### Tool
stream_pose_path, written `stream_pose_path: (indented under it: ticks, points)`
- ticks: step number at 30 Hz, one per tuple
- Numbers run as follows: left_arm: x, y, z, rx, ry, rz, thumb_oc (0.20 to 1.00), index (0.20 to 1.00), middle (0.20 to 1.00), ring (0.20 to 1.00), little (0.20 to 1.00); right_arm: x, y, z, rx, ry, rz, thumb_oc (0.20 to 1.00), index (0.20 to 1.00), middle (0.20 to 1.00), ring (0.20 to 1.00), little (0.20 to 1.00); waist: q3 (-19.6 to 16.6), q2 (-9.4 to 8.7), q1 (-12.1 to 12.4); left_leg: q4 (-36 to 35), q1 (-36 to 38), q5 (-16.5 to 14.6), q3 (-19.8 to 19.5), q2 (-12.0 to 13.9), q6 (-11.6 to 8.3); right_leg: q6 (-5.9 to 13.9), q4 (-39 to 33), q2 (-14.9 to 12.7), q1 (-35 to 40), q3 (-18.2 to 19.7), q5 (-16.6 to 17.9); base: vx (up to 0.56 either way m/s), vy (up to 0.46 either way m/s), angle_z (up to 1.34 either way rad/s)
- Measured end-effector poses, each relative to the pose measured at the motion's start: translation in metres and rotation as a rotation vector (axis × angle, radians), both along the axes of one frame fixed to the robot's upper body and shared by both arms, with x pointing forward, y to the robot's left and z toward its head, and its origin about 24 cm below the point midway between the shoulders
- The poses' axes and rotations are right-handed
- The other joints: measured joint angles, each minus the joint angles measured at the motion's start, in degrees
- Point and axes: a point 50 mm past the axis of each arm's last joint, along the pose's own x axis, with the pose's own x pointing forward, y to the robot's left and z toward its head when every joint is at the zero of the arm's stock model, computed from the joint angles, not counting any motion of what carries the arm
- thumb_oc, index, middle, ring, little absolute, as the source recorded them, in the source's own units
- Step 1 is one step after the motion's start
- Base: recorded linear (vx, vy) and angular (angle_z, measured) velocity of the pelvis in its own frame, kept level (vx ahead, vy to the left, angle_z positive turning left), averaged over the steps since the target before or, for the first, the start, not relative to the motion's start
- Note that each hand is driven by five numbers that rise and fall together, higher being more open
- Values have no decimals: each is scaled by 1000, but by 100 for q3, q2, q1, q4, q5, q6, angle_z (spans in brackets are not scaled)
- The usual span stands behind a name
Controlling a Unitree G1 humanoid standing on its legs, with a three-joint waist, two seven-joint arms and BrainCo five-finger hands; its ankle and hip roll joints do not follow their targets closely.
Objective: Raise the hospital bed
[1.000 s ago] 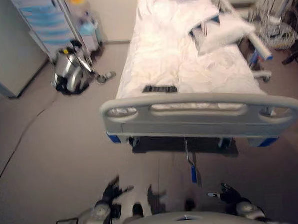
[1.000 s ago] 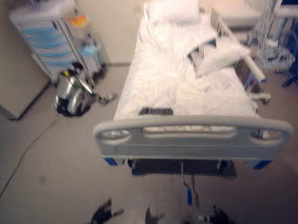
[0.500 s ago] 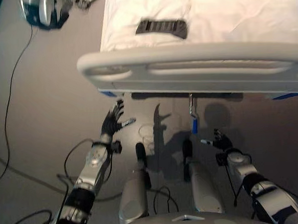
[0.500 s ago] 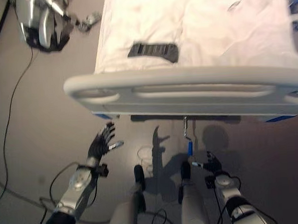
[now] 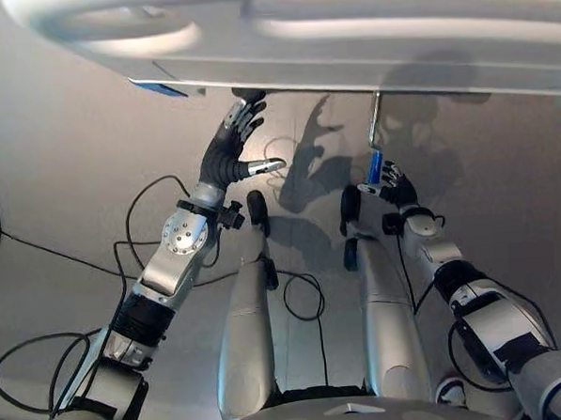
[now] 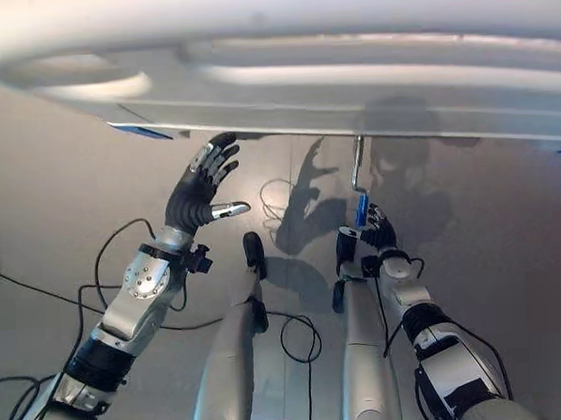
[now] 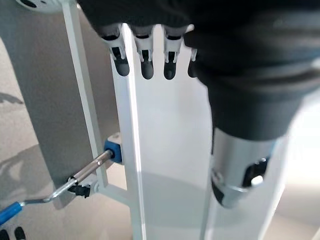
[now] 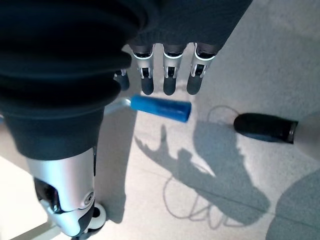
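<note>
The hospital bed's grey-white footboard [image 5: 346, 28] spans the top of both eye views. Below it a metal crank rod [image 6: 358, 164] hangs down and ends in a blue handle [image 5: 375, 164]. My right hand [image 5: 392, 187] is open right beside that handle; in the right wrist view its straight fingers [image 8: 169, 82] hover just over the blue handle [image 8: 161, 108] without closing on it. My left hand [image 5: 232, 147] is open with fingers spread, raised close under the footboard's left part. The left wrist view looks past the fingers [image 7: 145, 65] at the crank [image 7: 75, 180].
A blue corner bumper [image 5: 158, 87] sits under the footboard's left end. White bars of the bed frame [image 7: 131, 165] stand close in front of my left hand. Grey floor [image 5: 63, 184] lies open to the left and right of the crank.
The camera has tilted down, so the mattress has left the picture. My left hand has risen toward the footboard's underside. My right hand has reached forward to the blue crank handle.
</note>
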Motion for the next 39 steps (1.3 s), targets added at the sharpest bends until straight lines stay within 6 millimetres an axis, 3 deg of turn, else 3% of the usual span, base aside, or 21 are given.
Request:
stream_pose_path:
  ticks: [8, 13, 20, 30, 39]
  points:
    - [-10, -13, 26, -26, -91, -80, 1000, 1000, 1000, 1000, 1000, 12, 0, 19, 76, -59, -38, 1000, 1000, 1000, 1000, 1000, 3, 1, 3, 321, -811, -3, -4, -10, -28, -60, 282, -17, -813, 77, 21, 0, 0, 0]
    - [-10, -14, 31, -40, -103, -80, 1000, 1000, 1000, 1000, 1000, 15, 0, 24, 93, -71, -51, 1000, 1000, 1000, 1000, 1000, 3, -1, -5, 339, -934, -5, -15, -22, -25, -66, 287, -31, -919, 71, 25, 0, 0, 0]
    - [-16, -34, 53, -24, -191, -173, 1000, 1000, 1000, 1000, 1000, 32, -5, 62, 139, -173, -85, 1000, 1000, 1000, 1000, 1000, 3, -2, -5, 364, -1275, 20, -21, -73, -5, -67, 315, -83, -1249, 70, 39, 0, 0, 0]
    - [-16, -37, 53, -21, -169, -207, 1000, 1000, 1000, 1000, 1000, 46, -27, 90, 202, -180, -130, 1000, 1000, 1000, 1000, 1000, 3, -2, 24, 344, -1327, 18, -34, -77, -2, -59, 263, -86, -1268, 33, 40, 0, 0, 0]
    - [-17, -38, 54, -17, -174, -219, 1000, 1000, 1000, 1000, 1000, 50, -29, 89, 165, -108, -102, 1000, 1000, 1000, 1000, 1000, 3, -2, 64, 322, -1481, 20, -31, -76, -1, -59, 254, -85, -1441, 44, 43, 0, 0, 0]
